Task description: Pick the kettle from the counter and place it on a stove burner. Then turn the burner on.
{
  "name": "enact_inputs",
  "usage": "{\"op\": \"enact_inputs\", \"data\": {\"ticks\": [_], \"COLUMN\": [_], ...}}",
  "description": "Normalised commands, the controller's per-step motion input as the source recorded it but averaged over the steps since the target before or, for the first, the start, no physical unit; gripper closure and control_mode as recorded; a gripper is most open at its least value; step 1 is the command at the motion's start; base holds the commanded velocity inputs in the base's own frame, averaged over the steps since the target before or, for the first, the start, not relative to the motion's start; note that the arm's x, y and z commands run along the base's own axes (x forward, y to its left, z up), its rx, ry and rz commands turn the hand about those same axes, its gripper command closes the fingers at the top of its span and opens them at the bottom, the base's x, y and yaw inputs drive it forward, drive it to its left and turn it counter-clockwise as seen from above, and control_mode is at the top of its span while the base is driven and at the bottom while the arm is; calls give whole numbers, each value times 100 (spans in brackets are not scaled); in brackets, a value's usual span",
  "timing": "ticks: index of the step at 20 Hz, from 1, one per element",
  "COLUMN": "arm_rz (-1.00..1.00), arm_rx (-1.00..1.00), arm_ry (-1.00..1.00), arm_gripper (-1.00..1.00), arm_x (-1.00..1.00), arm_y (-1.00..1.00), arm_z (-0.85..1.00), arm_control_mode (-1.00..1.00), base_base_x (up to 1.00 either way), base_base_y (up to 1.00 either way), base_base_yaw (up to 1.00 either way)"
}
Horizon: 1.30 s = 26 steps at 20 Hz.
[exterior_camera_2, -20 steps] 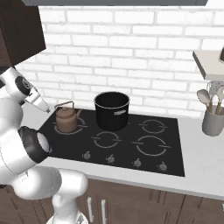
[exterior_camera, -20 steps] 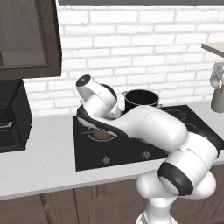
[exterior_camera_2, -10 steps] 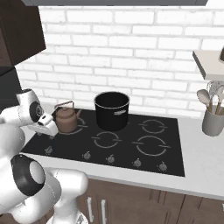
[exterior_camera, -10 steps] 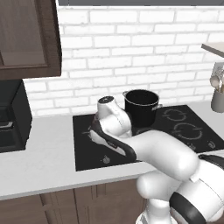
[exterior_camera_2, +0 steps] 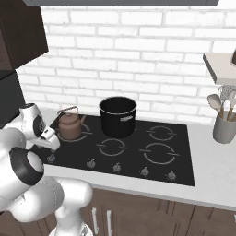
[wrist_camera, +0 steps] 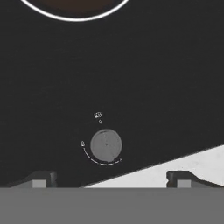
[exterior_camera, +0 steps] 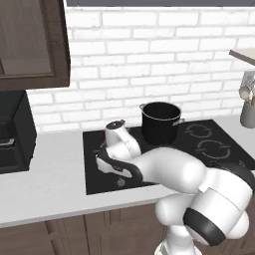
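Kettle (exterior_camera_2: 70,127) set on stove (exterior_camera_2: 138,152). Knob (wrist_camera: 106,145) small, round, hard, likely slippery; best pinched across sides. Claw (wrist_camera: 111,179) held wide, empty, above knob.

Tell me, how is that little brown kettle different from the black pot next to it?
The kettle is small, rounded and copper-brown; the pot is much bigger, straight-sided and black. The kettle has a thin arched handle over its top; the pot has short handles at its sides. The pot is open-topped. Both stand upright on the black stove, on back burners.
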Motion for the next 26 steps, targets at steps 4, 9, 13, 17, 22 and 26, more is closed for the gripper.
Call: {"op": "enact_inputs", "data": {"ticks": [4,9,13,17,22,26], "arm_rz": [2,5,4,0,3,0], "arm_rx": [0,0,0,0,0,0], "arm_ry": [0,0,0,0,-1,0], "arm_gripper": [-100,-100,-100,-100,-100,-100], "arm_x": [28,5,-8,-20,-2,5], "arm_y": [12,0,0,-11,-20,0], "arm_z": [-46,-45,-27,-12,-3,0], "arm_control_mode": [-100,-100,-100,-100,-100,-100], "base_base_x": [0,0,0,0,0,0], "base_base_y": [0,0,0,0,0,0], "base_base_yaw": [0,0,0,0,0,0]}}
